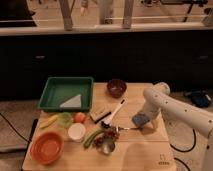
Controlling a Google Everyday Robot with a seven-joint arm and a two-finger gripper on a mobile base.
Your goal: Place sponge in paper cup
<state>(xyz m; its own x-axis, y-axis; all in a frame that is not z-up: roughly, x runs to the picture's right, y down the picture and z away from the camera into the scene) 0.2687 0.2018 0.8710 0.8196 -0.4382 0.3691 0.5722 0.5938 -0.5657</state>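
Note:
The blue part of my gripper is at the right of the wooden table (135,155), right at the end of my white arm. My gripper (144,118) is down close to the table top. The white paper cup (76,131) stands upright at the left-centre of the table, well to the left of the gripper, and looks empty.
A green tray (66,93) holds a white sheet at the back left. A dark bowl (116,87) sits at the back centre and an orange bowl (46,147) at the front left. A spoon (115,113), a small metal cup (106,146), vegetables and fruit lie between the paper cup and the gripper.

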